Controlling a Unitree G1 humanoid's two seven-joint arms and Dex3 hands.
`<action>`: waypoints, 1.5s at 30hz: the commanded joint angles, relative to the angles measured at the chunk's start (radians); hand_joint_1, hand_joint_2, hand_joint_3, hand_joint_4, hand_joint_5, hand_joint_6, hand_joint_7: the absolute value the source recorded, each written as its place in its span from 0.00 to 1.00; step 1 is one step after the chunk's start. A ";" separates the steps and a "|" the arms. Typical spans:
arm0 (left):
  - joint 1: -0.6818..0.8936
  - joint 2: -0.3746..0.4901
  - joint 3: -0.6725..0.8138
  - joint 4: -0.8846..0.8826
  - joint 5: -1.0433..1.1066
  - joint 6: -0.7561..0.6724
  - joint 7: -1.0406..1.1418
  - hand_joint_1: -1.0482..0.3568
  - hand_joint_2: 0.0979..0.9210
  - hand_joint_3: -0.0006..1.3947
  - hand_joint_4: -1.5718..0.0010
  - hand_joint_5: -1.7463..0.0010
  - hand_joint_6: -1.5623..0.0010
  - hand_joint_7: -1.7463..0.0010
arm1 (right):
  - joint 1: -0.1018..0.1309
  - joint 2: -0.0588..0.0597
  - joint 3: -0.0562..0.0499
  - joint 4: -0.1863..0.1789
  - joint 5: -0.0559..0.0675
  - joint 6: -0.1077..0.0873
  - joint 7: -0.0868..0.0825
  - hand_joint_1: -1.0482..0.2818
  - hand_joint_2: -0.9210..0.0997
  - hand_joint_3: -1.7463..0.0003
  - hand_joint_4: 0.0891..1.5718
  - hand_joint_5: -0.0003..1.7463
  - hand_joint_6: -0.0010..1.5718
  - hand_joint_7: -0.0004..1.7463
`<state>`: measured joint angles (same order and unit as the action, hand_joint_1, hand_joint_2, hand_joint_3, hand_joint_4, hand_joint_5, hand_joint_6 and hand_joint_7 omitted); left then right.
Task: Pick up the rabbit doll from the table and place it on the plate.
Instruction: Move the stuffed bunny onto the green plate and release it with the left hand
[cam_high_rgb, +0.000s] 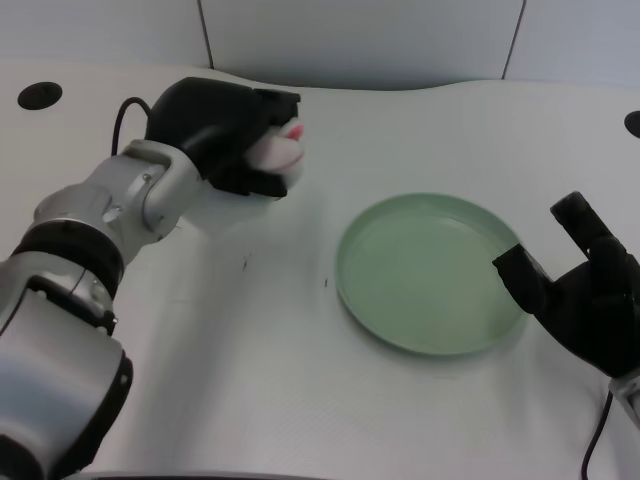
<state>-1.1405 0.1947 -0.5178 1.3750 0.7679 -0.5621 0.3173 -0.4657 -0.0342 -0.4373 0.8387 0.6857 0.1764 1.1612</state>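
Note:
My left hand (228, 130) is at the upper left of the head view, its black fingers wrapped around the rabbit doll (280, 152). Only a white patch of the doll with a pink spot shows between the fingers; the rest is hidden. The hand and doll are raised above the table, with a pale shadow beneath them. The light green plate (432, 272) lies flat on the white table to the right of the hand, and nothing lies in it. The doll is well left of the plate's rim.
My right hand (585, 290) rests at the right edge, touching or overlapping the plate's right rim. Dark round holes mark the table at the far left (39, 96) and far right (632, 123). A grey wall panel runs along the back.

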 joint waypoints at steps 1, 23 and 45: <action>-0.019 -0.035 0.006 -0.006 -0.018 -0.026 -0.022 0.38 1.00 0.10 0.49 0.00 0.62 0.00 | 0.002 -0.009 0.001 0.013 -0.001 -0.016 0.020 0.33 0.00 0.90 0.45 1.00 0.50 0.98; 0.004 -0.307 -0.122 0.001 0.060 -0.036 0.012 0.39 1.00 0.06 0.50 0.00 0.61 0.00 | 0.017 0.031 0.013 -0.032 0.007 -0.009 0.003 0.34 0.00 0.94 0.45 1.00 0.51 0.99; 0.015 -0.340 -0.093 0.011 -0.018 0.038 -0.191 0.01 1.00 0.59 1.00 1.00 1.00 1.00 | 0.050 0.052 0.024 -0.104 0.016 0.007 -0.016 0.34 0.00 0.93 0.47 1.00 0.51 1.00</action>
<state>-1.1403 -0.1453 -0.6466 1.3831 0.7893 -0.5115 0.1786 -0.4267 0.0281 -0.4131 0.7410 0.6913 0.1808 1.1440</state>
